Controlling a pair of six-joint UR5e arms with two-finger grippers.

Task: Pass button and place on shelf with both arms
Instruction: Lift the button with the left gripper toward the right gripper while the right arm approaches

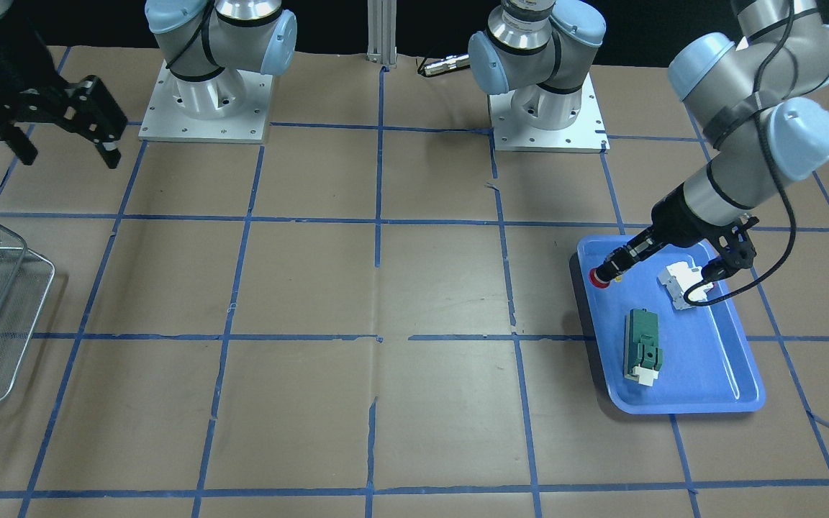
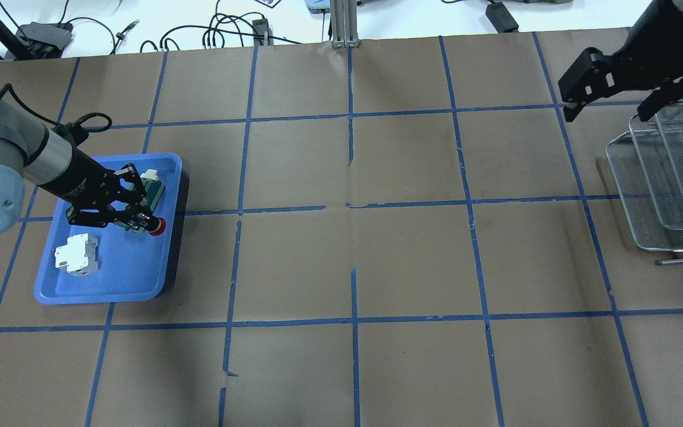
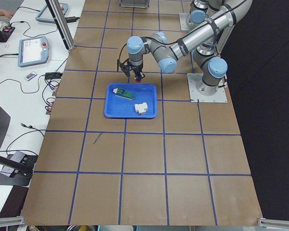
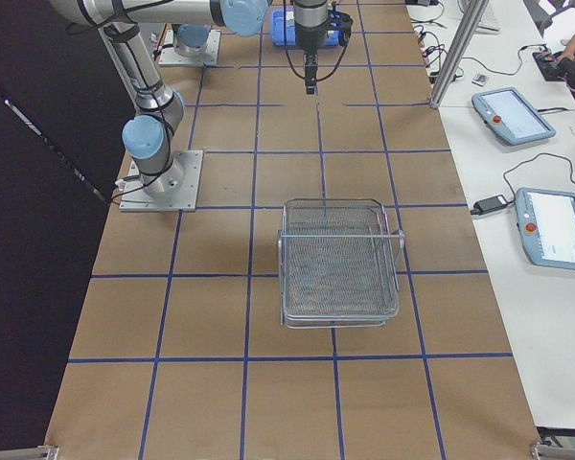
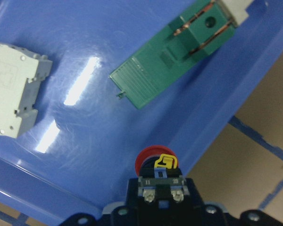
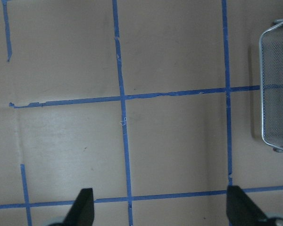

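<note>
While looking along tabletop (image 2: 353, 261) from left end, see left claw (image 2: 144, 223) clamped on button (image 5: 155, 164), red cap just beside rim of blue tray (image 2: 122, 264). Also see green block (image 1: 643, 344) and white breaker (image 1: 681, 282) in same tray. Farther off, see right claw (image 1: 69, 155) spread wide above tabletop near shelf (image 4: 340, 259).

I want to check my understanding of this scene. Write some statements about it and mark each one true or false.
1. The left tool grips the button. True.
2. The green block lies outside the blue tray. False: it lies in the tray.
3. The right tool is open and holds nothing. True.
4. The button rests on the shelf. False: it is at the tray, in the left tool.
</note>
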